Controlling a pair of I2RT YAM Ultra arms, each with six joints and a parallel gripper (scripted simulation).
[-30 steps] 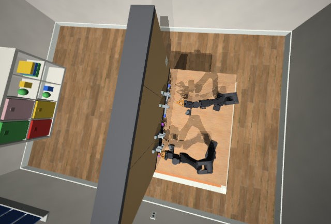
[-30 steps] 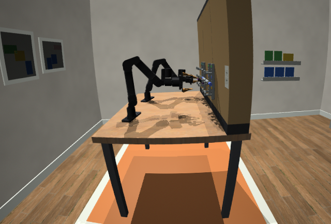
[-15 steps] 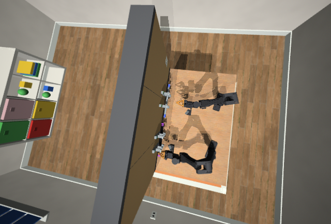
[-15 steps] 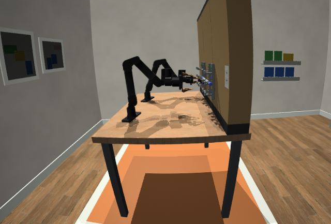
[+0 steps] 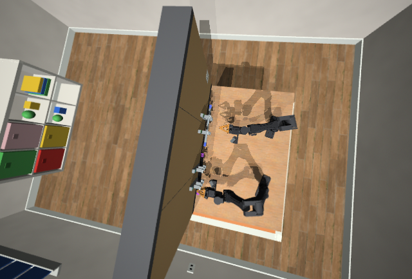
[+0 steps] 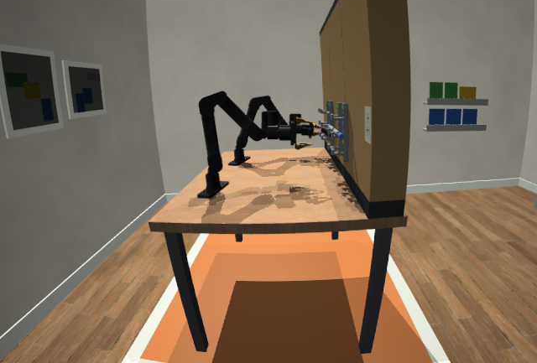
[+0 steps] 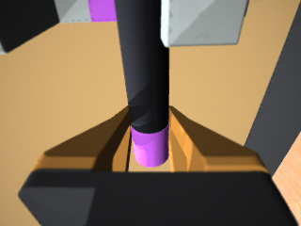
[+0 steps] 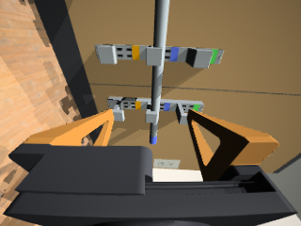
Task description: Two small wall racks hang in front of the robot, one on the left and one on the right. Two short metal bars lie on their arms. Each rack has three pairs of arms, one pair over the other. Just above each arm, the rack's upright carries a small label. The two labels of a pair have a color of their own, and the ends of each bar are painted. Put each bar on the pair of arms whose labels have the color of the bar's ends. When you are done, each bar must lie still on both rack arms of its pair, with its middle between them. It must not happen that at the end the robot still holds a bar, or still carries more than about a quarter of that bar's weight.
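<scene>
The dark bar point(image 7: 146, 85) beside the left rack, its purple end pinched by the left gripper point(image 5: 201, 192) point(image 7: 150, 113), looks stiff and smooth, likely to swing if gripped only there; a mid-bar hold seems steadier; the right gripper's fingers are spread.

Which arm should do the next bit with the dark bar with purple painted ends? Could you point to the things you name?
Left, I'd say: its hand point(image 5: 199, 192) point(image 7: 150, 118) grips the bar point(image 7: 147, 71) near one purple end; the right hand point(image 5: 223, 128) point(image 8: 150, 113) is empty.

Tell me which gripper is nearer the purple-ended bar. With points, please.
Left: its fingers are closed on the bar's purple end point(image 7: 150, 150). The right gripper point(image 5: 221, 127) point(image 8: 150, 113) is open, at the blue-ended bar's rack.
</scene>
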